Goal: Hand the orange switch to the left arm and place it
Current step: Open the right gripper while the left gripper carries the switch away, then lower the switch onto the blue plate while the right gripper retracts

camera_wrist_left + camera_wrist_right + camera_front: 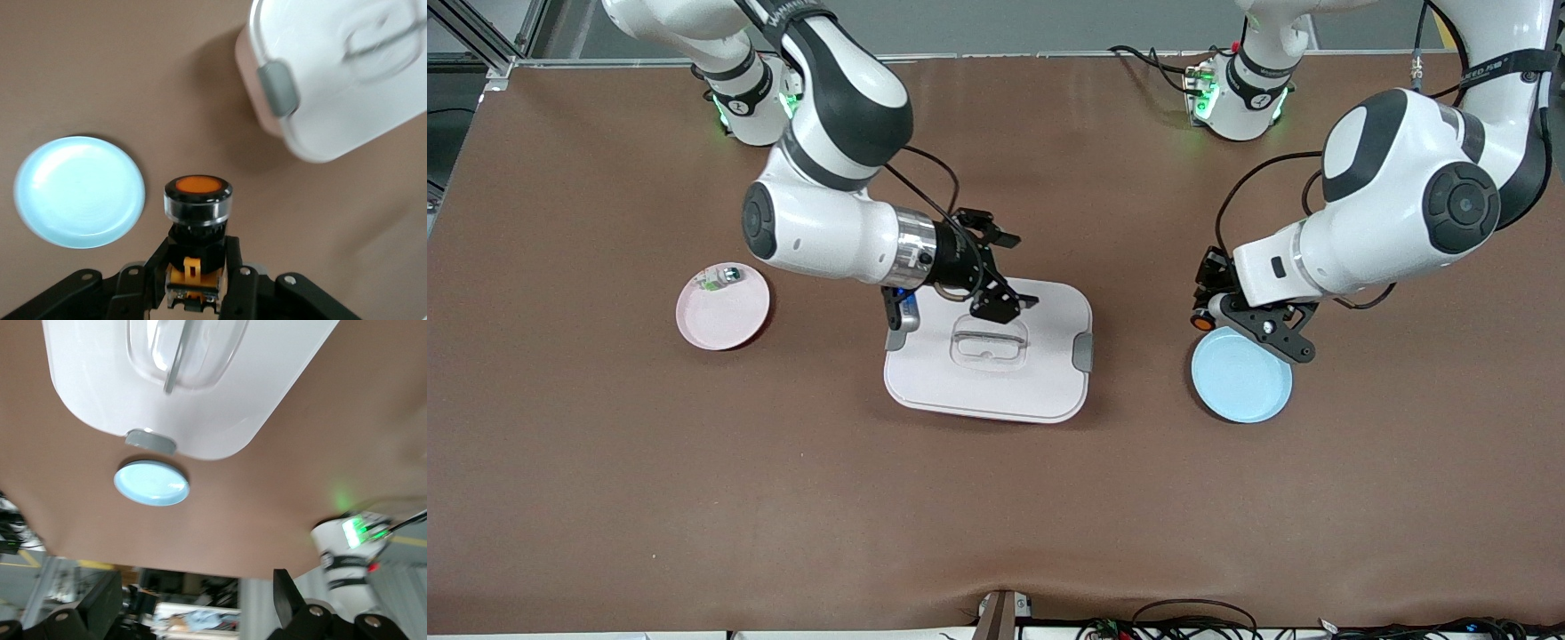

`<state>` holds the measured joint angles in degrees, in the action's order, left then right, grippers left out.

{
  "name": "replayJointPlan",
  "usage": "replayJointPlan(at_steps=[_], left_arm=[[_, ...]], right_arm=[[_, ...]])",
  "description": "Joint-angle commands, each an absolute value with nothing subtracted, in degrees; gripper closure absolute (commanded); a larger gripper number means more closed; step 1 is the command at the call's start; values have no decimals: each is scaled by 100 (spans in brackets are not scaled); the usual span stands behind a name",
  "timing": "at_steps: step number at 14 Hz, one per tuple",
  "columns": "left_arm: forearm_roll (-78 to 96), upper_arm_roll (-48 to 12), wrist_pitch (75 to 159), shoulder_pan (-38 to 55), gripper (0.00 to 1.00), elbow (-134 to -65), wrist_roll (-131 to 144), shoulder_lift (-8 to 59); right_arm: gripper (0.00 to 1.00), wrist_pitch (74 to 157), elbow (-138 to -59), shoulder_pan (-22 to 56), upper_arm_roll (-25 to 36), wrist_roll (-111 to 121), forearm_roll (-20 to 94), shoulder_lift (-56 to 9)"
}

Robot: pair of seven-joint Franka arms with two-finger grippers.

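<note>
The orange switch [197,200] looks light, rigid and stubby, with a smooth rounded cap that could slip; the squarer black-and-tan base seems the surest place to pinch it. It has a round orange face in a black ring, a clear collar and a tan-orange clip end. The left tool [1214,313] is clamped on that base, holding the switch in the air over the far edge of the blue plate [1242,375], toward the left arm's end of the table [605,498]. The right tool [1009,277] hangs wide and holding nothing over the white box [1049,391]. A pink plate [720,320] carries a small clear part [720,278].
</note>
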<state>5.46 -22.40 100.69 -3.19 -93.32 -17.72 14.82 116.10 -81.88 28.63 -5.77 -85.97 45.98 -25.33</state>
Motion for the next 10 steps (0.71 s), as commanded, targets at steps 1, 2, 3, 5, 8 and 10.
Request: replayJointPlan(at_steps=[1,2,3,5,8,10], left_arm=[[-286,-2241,9967,-334,100,-9343,-2756,1590],[-586,-2241,10010,-343,100,-9412,-3195,1660],[-798,-2241,10072,-343,100,-9439,-3573,1757],[-1123,-2241,10203,-360,100,-9474,-3857,1933],[-1476,-2259,10764,-761,100,-9746,-4795,2240],[-1459,-2276,11536,-984,100,-10202,-5455,2276]], right_arm=[[0,11137,-8848,2523,-624,-7808,4177,-1857],[0,11118,-9138,2462,-633,-7457,3957,-1611],[0,11127,-9419,2435,-624,-7105,3781,-1356],[0,11118,-9859,2260,-624,-6437,3604,-951],[0,11101,-10457,2171,-624,-5487,2894,-397],[0,10961,-10748,1987,-624,-4924,2419,-150]])
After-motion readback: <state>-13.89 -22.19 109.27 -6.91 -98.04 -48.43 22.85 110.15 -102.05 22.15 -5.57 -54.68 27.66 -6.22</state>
